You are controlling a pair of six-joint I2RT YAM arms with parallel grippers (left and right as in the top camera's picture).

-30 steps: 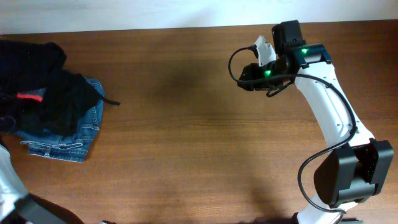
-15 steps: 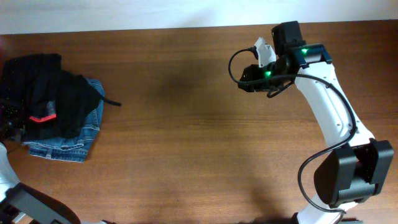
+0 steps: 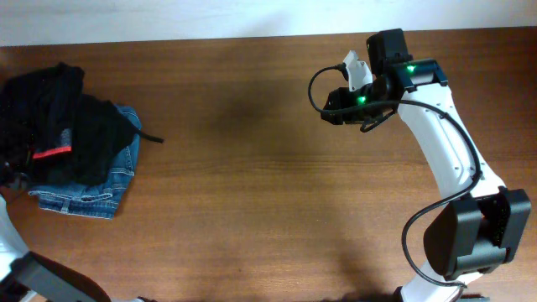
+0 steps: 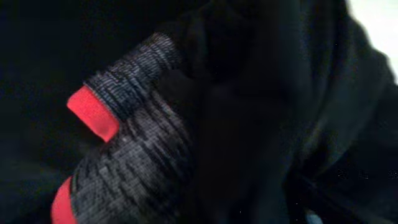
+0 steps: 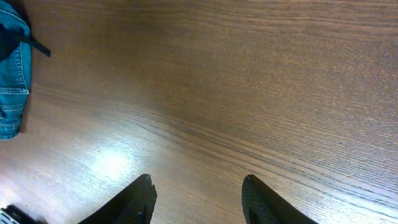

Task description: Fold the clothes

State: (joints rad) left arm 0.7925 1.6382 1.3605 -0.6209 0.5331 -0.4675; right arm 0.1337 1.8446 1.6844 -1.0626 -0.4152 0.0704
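so the black pants [image 3: 52,117] sit bunched at the far left edge of the bench [image 3: 252,176], heaped on top of the blue jeans [image 3: 116,176], with the red-edged grey waistband [image 4: 134,162] showing on the pile. the left wrist camera is right up against that waistband and dark fabric, so i can't tell if the left end effector is gripping. the right end effector [image 5: 198,190] hangs over bare wood well apart on the right, fingers part open, holding nothing.

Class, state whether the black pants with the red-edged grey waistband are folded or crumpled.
Crumpled: the black pants lie heaped on blue denim jeans.
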